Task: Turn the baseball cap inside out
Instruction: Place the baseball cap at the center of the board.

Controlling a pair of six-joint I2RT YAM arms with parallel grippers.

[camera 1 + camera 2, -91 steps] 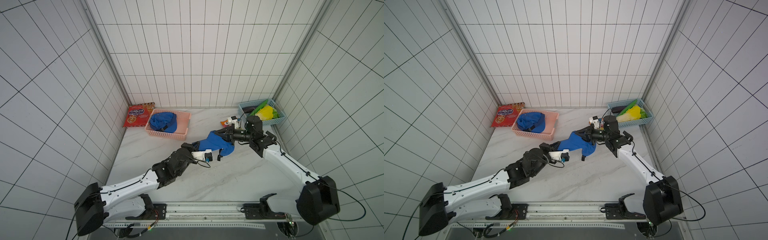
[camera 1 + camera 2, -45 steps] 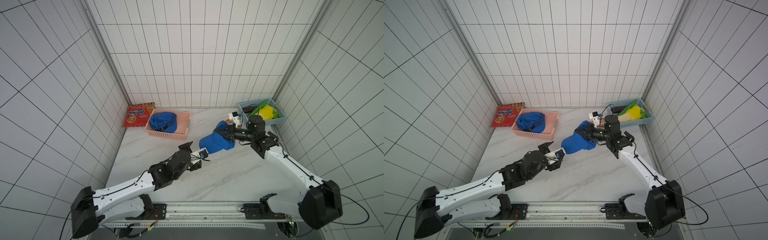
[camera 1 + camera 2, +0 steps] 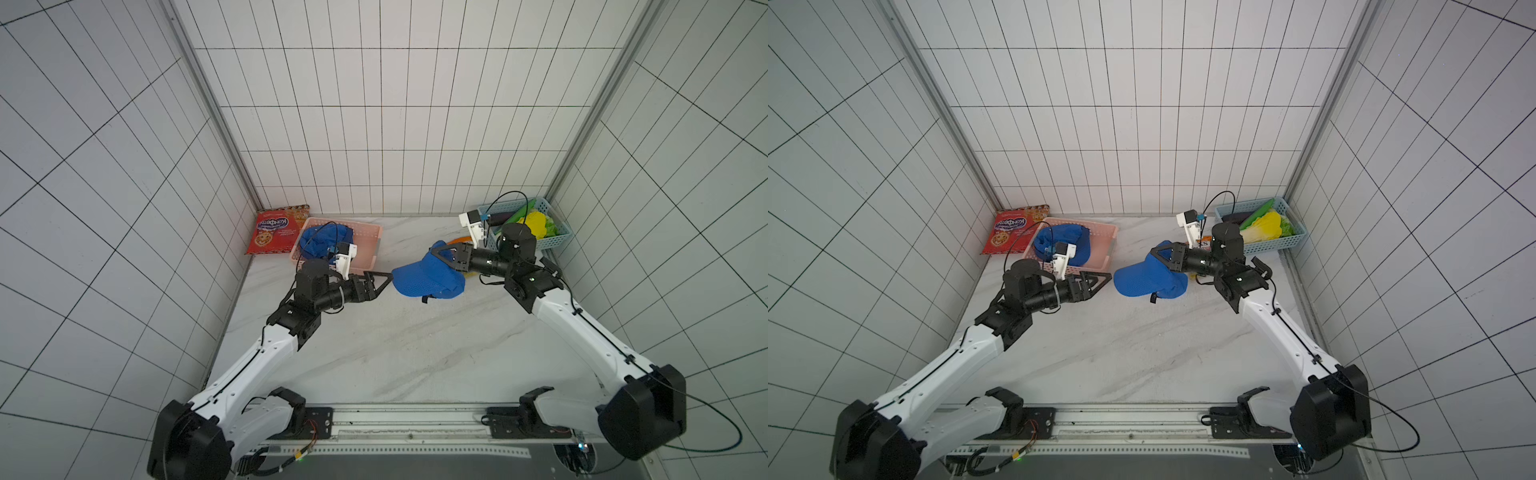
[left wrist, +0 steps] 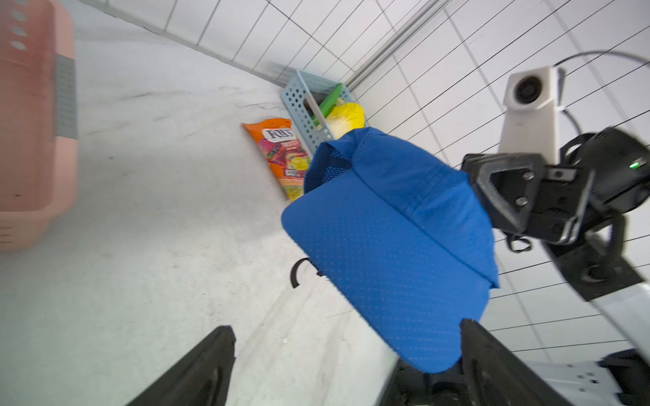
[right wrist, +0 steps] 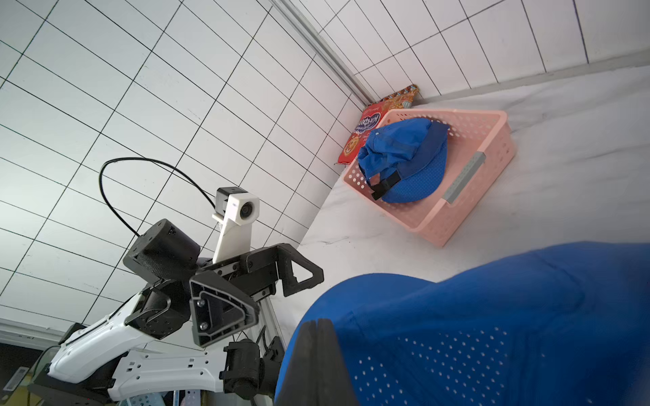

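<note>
My right tool [image 3: 441, 255] grips the baseball cap [image 3: 419, 282], lifted over the bench [image 3: 395, 345] near its middle. Left tool [image 3: 383, 281] gapes empty beside it. Mid-turn, I reckon: left must bite the crown next.

Blue mesh baseball cap [image 3: 428, 280] hangs raised, crown apparently crumpled.
</note>
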